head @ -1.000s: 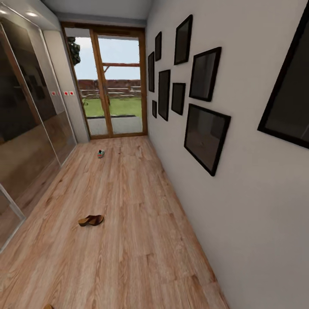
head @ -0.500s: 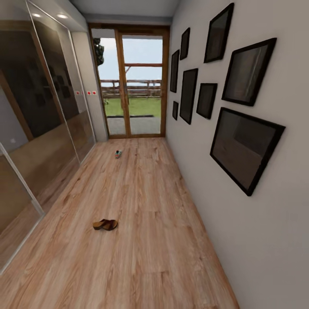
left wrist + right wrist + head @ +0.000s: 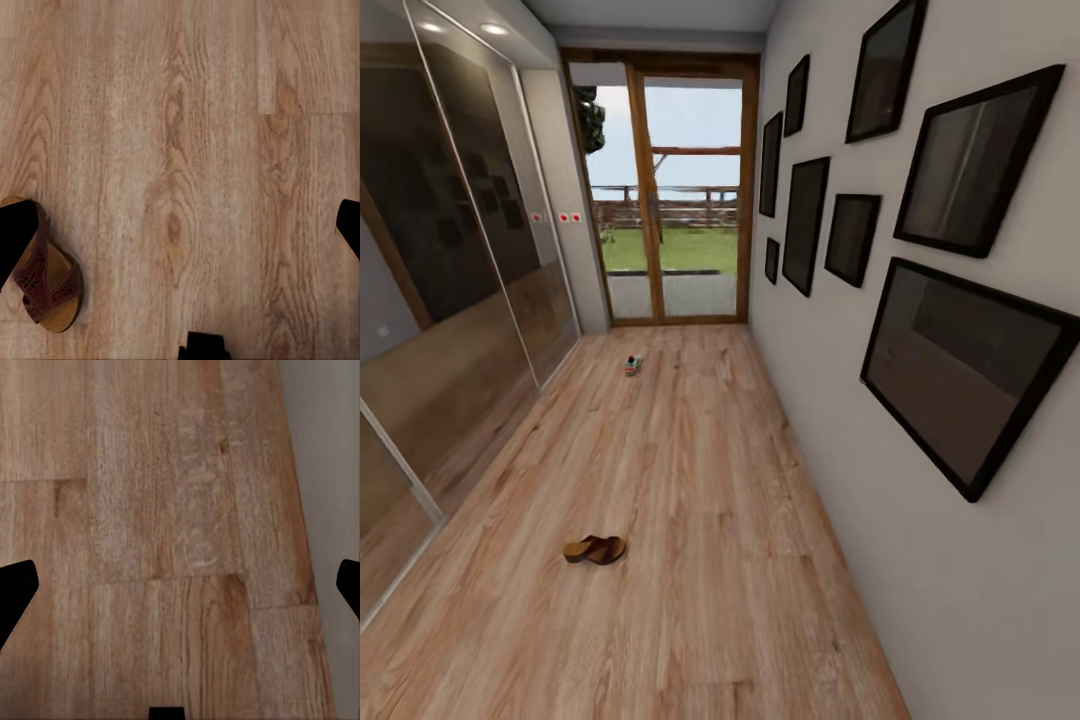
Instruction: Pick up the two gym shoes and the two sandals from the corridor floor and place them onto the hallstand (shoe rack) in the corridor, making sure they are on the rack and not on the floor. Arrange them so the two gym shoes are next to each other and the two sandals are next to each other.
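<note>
Corridor floor [image 3: 690, 520]: light wood-grain planks, matte. One sandal [image 3: 594, 549] lies mid-corridor, flat, dark strap over a tan footbed; a sandal [image 3: 46, 281] also sits under the left wrist camera. A gym shoe [image 3: 633, 365] lies far off, near the glazed door [image 3: 670, 190]. Both pairs of jaws spread wide, holding nothing. Judgement: stop short of the nearer sandal, then pinch across the strap.

Wood-plank floor [image 3: 690, 480], mirrored wardrobe doors [image 3: 450, 260], framed pictures [image 3: 960, 370], glazed garden door [image 3: 670, 190]
</note>
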Controlling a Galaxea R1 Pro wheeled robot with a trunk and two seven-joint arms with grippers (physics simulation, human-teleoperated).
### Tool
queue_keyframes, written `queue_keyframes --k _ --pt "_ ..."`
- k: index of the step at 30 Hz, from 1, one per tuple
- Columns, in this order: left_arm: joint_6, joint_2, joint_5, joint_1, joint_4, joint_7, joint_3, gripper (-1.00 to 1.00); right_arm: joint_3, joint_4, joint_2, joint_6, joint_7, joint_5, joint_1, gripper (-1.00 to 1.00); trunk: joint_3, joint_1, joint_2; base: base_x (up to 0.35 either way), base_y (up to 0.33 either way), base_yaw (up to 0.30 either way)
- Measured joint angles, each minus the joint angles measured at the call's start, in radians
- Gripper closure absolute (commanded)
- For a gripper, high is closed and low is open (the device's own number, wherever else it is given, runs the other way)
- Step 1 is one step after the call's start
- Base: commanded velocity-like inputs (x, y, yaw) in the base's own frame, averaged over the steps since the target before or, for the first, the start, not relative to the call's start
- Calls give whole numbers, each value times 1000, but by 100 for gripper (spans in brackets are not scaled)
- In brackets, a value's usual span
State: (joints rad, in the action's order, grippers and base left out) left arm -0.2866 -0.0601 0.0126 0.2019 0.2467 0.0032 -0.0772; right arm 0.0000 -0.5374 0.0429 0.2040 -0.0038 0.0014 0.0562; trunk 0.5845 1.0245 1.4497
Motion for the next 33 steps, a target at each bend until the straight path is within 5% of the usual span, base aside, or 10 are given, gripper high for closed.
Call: queue_keyframes --k 19,33 --pt "0 0 0 0 1 1 0 -100 -1 -1 0 0 0 0 0 -100 0 0 0 332 -71 171" --pt "0 0 0 0 1 1 0 -100 0 -1 9 1 2 2 0 -100 0 0 0 332 -16 31"
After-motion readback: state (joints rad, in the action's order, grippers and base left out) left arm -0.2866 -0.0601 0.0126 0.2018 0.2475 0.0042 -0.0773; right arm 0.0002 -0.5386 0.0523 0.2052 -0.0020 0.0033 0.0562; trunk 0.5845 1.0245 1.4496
